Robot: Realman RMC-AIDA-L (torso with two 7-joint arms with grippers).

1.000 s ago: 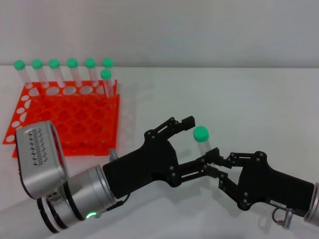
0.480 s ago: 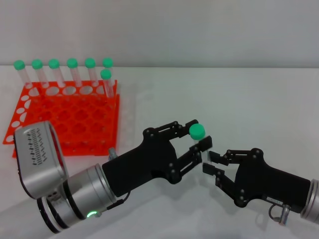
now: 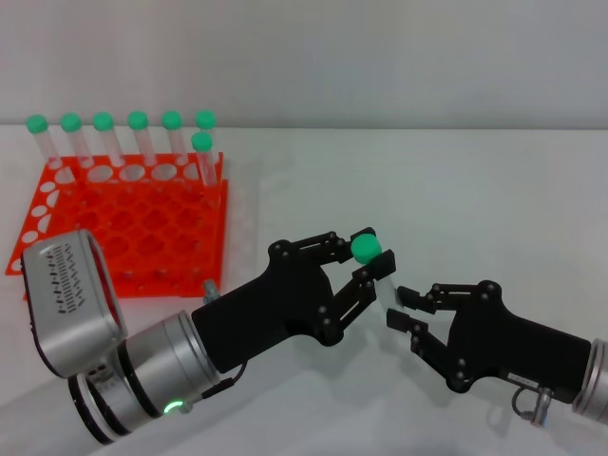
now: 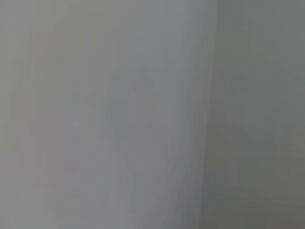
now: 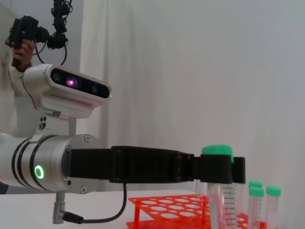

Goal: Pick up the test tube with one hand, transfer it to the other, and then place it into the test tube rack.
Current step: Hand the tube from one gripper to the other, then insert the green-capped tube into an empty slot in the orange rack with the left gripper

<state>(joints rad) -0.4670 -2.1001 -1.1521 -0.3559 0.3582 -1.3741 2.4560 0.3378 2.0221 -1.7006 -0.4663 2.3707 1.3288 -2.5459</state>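
Note:
In the head view my left gripper [image 3: 373,255], on the arm with the green light, is shut on the test tube [image 3: 364,247] just under its green cap and holds it upright above the table. My right gripper [image 3: 397,307] is still closed on the lower end of the tube. The orange-red test tube rack [image 3: 123,228] stands at the far left. The right wrist view shows the left gripper's fingers [image 5: 214,169] clamped on the tube [image 5: 220,195], with the rack [image 5: 167,210] below. The left wrist view shows only a blank grey surface.
Several green-capped tubes [image 3: 119,133] stand in the rack's back row, one more at its right end [image 3: 202,157]; some show in the right wrist view [image 5: 257,193]. The white table [image 3: 456,199] stretches to the right of the rack.
My left gripper closed on the tube under its cap. My right gripper kept hold of it. The tube shifted slightly left.

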